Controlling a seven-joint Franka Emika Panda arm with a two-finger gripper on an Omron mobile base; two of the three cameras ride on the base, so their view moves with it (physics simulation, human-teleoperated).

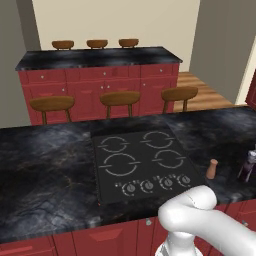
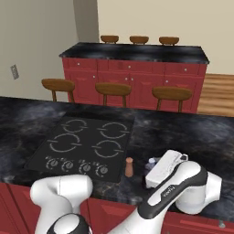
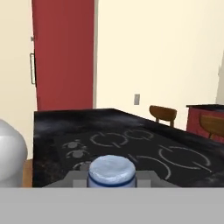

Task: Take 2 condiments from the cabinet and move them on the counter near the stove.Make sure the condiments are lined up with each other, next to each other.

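Bottle (image 3: 110,171) pinched in the jaws, low over the bench (image 1: 45,165)
Pale cap up; no label text legible; it sits right of the shaker (image 2: 129,167), which stands beside the stove (image 1: 142,162)

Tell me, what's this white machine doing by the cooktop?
The robot arm is setting out condiments on the black counter beside the stove. A small brown shaker already stands upright just right of the stove's knobs. The gripper is shut on a dark purple bottle with a pale bluish cap, right next to the shaker. Whether the bottle is touching the counter yet is unclear.
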